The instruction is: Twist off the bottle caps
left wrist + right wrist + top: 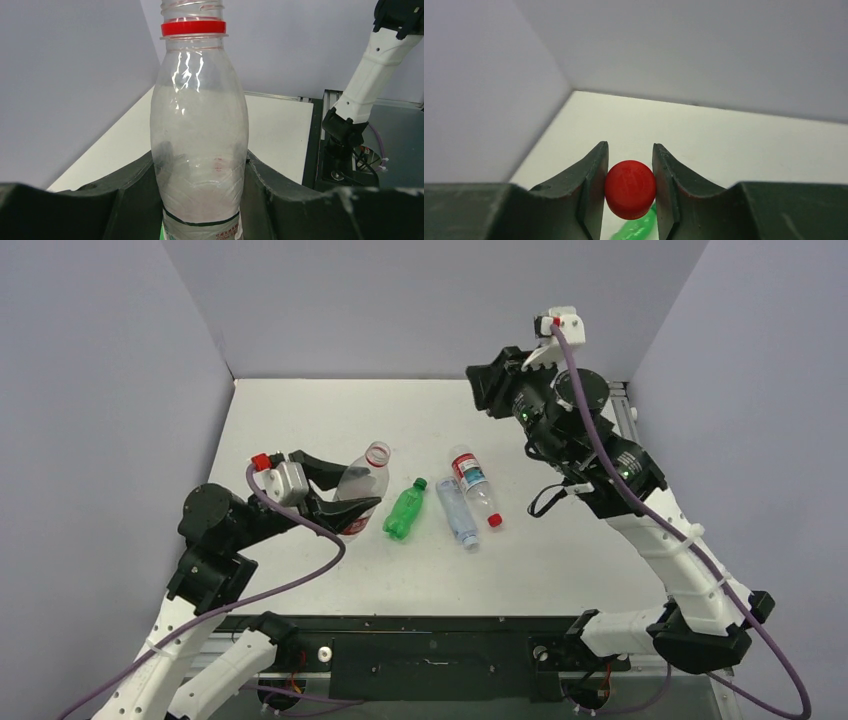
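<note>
**Item 1: held bottle** (362, 480). Clear plastic, upright with a slight tilt, at the left of the surface (300, 420). The left gripper (362, 487) has its fingers (132, 200) closed on the lower body from both sides. The neck threads are bare, with a red ring (192, 28) just below them. The body is see-through, with a faint film on the inner wall. The top edge of a label shows at the bottom of the left wrist view, and its small print is too small to read.

**Item 2: red cap** (630, 189). Pinched between the closed fingers (591, 185) of the right gripper (629, 155), which is raised over the far right of the surface, well apart from the bottles. No writing can be made out on it.

**Item 3: green bottle** (403, 514). Lies just right of the held bottle, with its green cap (421, 483) on and pointing far.

**Item 4: pale-blue bottle** (456, 508). Clear and unlabelled, it lies just right of the green bottle. Its whitish cap (470, 543) points near.

**Item 5: second red-label bottle** (478, 498). Lies just beside the pale-blue bottle on its right. The red label (466, 472) is at its far end and its print is unreadable. Its second red cap (494, 521) is on, at the near end.

**Contents of items 3 to 5:** cannot be told.
</note>
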You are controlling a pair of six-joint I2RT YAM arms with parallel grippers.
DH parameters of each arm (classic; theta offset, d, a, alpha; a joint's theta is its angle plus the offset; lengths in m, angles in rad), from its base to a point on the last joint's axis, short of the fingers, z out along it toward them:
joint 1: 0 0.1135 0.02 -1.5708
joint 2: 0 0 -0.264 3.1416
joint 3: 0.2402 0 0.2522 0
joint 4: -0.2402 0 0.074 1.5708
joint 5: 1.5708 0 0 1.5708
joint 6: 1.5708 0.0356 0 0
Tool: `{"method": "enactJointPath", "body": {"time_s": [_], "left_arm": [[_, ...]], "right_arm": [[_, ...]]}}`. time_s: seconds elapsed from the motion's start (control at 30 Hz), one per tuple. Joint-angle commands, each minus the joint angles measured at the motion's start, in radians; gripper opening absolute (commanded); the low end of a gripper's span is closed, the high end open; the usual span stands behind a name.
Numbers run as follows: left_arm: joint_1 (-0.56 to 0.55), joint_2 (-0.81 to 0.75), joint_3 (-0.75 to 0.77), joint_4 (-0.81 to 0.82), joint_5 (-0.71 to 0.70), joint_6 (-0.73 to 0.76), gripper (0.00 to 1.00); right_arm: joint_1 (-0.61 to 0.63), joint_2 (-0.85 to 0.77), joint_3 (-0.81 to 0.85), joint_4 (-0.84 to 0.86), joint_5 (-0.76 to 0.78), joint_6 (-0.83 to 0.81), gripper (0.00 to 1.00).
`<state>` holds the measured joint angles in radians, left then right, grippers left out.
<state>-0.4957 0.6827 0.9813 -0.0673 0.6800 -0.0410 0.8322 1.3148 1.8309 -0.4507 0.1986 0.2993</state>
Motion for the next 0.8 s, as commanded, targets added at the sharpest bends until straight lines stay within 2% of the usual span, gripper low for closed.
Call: {"method": "enactJointPath", "body": {"time_s": [0.0,0.17,0.3,0.67,0.77], "left_arm": [[0.002,-0.019,-0.038,0.021,0.024,0.002,0.00],[0.002,-0.011,-0.070,-0.003,0.021,-0.026,0.00],[0.002,-0.039,-0.123,0.025,-0.005,-0.032,0.00],[0.003,-0.077,-0.150,0.023,-0.081,-0.031,0.00],[0.003,-0.079,-0.153,0.023,-0.098,-0.027,0.00]], "right_arm": [[-0.163,-0.039,-0.333,-0.021,0.245,0.103,0.00],[-0.304,-0.059,-0.706,0.091,0.269,0.210,0.00],[-0.356,-0.005,-0.854,0.164,0.300,0.268,0.00],[-0.448,0.177,-1.016,0.275,0.312,0.403,0.00],[-0.472,0.199,-1.030,0.254,0.317,0.437,0.06]]}}
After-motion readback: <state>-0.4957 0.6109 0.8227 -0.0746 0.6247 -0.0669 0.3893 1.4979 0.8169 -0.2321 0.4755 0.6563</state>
